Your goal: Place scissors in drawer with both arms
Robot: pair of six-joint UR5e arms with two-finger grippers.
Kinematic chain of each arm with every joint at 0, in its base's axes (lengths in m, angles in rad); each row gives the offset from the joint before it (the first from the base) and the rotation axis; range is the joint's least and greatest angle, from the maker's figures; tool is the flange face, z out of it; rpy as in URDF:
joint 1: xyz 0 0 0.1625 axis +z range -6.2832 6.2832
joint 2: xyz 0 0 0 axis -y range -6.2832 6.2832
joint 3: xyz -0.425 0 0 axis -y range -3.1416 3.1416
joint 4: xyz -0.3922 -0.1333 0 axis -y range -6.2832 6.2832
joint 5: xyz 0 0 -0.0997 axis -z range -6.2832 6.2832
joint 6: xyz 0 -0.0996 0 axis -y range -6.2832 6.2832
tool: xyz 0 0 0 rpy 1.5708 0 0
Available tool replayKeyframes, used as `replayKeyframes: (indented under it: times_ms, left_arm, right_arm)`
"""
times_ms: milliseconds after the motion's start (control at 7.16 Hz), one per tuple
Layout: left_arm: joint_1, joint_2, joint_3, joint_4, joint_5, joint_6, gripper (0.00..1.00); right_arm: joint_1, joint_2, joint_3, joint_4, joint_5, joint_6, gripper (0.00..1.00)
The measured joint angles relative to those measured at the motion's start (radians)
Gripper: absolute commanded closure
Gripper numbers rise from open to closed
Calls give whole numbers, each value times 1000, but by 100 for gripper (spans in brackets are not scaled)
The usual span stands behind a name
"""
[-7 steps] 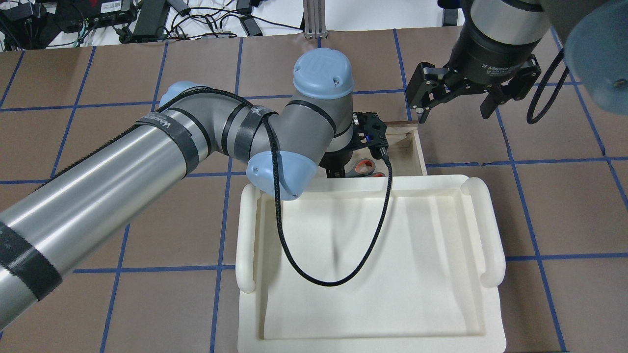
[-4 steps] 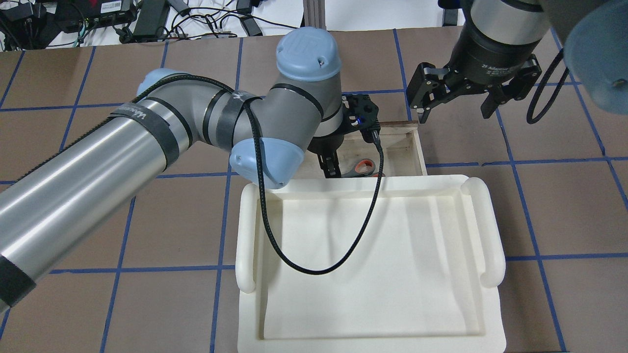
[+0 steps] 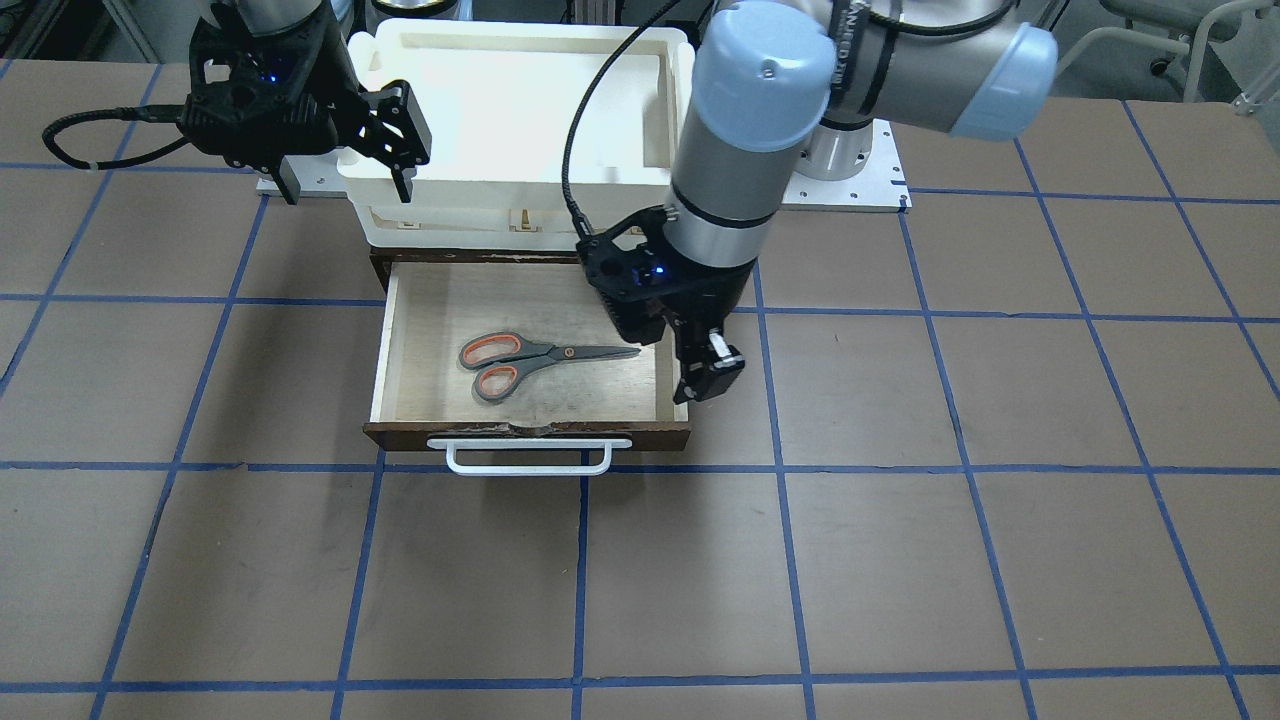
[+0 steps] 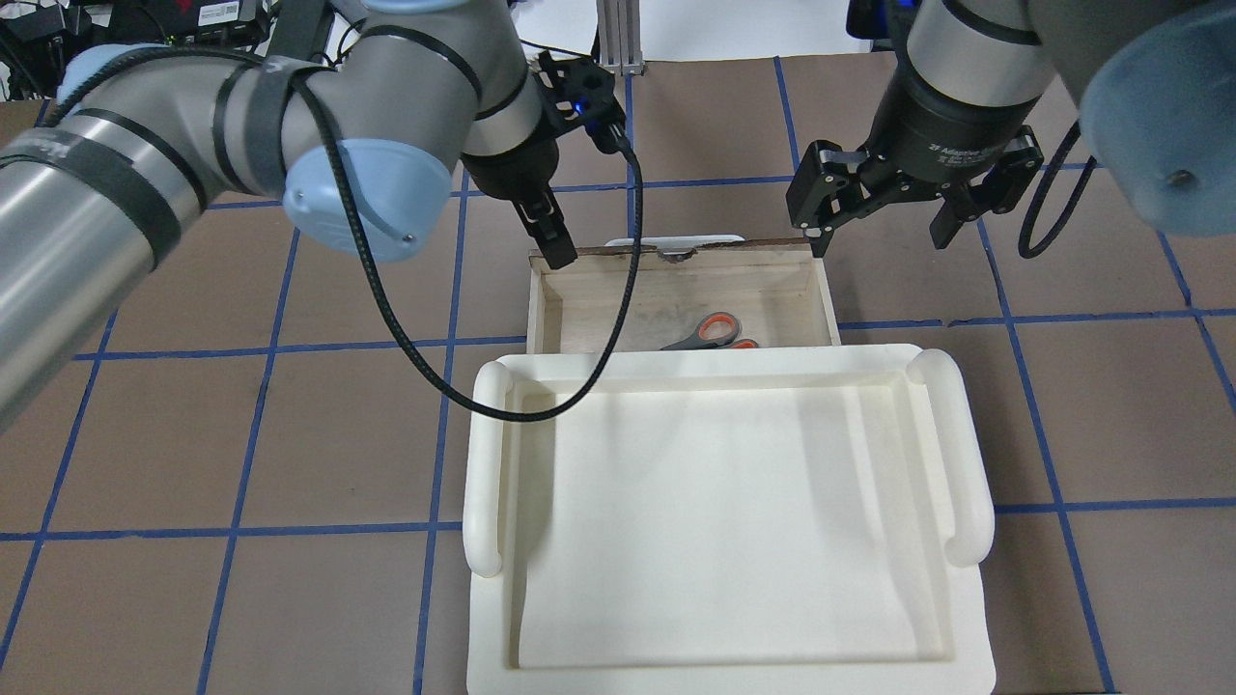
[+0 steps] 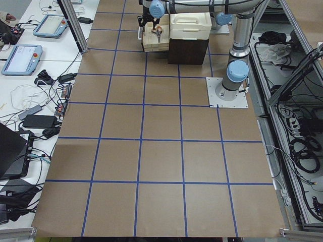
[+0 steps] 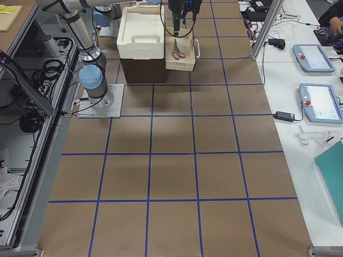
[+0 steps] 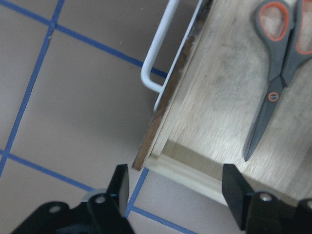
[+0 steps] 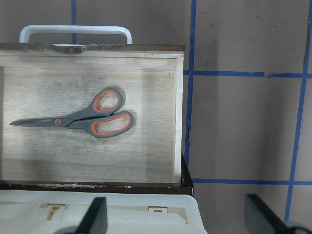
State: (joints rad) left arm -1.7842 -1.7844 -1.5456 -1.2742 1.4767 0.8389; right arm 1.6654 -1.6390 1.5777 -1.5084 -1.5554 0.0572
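Bright, even o/h light; soft shadow in drawer [image 3: 430, 330]; left wrist view blurry.

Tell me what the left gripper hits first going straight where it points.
Probably the side wall of the drawer, by its front corner; the left gripper is off the scissors. Depth unclear.

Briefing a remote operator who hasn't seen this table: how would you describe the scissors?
Find the large white plastic tray; a shallow wooden drawer stands open beneath it. Lying alone inside are dark-bladed scissors with grey handles and orange-lined loops.
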Motion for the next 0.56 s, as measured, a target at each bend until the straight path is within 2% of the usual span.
replayKeyframes:
  times_ms: [279, 559]
  left_arm:
    - [106, 48, 9, -34, -35, -207, 24]
    - [176, 105, 21, -133, -14, -380, 15]
  right_arm:
    - [1, 2, 19, -7, 2, 0, 0]
    - [-6, 1, 16, -21, -7, 31, 0]
